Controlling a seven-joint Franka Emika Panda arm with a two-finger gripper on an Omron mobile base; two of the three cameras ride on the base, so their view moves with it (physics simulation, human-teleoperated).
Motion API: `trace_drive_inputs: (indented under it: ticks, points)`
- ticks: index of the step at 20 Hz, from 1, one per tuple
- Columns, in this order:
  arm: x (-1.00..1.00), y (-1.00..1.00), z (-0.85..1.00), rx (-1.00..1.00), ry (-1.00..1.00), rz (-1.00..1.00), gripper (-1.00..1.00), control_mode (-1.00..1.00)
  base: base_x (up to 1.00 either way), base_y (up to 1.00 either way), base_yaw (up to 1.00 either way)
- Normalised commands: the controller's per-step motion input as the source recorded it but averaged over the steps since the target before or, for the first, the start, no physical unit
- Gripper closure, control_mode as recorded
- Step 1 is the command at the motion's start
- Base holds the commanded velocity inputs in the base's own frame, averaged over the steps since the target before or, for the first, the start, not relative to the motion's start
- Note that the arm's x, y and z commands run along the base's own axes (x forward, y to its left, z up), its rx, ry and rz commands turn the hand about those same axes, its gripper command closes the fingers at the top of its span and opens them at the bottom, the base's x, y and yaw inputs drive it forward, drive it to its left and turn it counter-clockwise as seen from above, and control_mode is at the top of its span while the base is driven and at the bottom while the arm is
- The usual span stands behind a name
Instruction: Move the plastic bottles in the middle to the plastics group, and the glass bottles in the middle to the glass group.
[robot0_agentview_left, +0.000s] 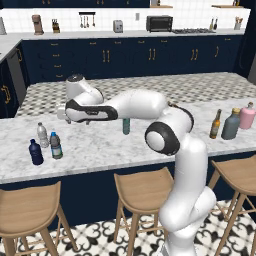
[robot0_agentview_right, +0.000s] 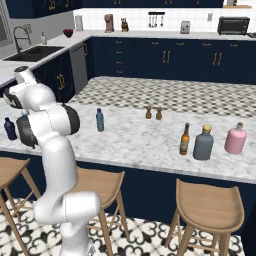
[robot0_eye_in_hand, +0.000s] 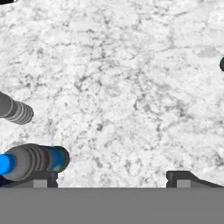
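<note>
Two of the three middle bottles look already sorted. The clear plastic bottle with blue cap and dark label (robot0_agentview_left: 56, 145) stands on the marble tabletop (robot0_agentview_left: 100, 145) just beside the pale clear white-capped bottle (robot0_agentview_left: 42, 135) and the squat navy bottle (robot0_agentview_left: 35, 152). The slender amber glass bottle (robot0_agentview_right: 185, 139) stands next to the stout grey-teal bottle (robot0_agentview_right: 203, 143) and the pink bottle (robot0_agentview_right: 235, 139). The slim teal-blue plastic bottle (robot0_agentview_right: 100, 120) is still alone mid-tabletop, so it remains. The pincer (robot0_eye_in_hand: 112, 177) hangs above the plastics group, tips spread wide and holding nothing.
</note>
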Motion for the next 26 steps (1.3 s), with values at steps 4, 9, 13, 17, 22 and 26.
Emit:
trace_drive_inputs:
  ticks: [4,9,13,17,22,26]
  points:
    - [-0.03,-0.98,0.14,0.03,0.00,0.00,-1.00,-1.00,0.00,0.00,0.00]
    - [0.00,-0.99,0.14,0.03,0.00,0.04,-1.00,-1.00,0.00,0.00,0.00]
    - [0.05,-0.84,0.14,0.01,0.04,0.04,-1.00,-1.00,0.00,0.00,0.00]
    - [0.22,-0.68,0.16,0.00,0.07,0.01,-1.00,-1.00,0.00,0.00,0.00]
    - [0.27,-0.62,0.05,0.00,0.02,0.07,-1.00,-1.00,0.00,0.00,0.00]
    - [0.55,-0.37,-0.10,0.00,0.00,0.28,-1.00,-1.00,0.00,0.00,0.00]
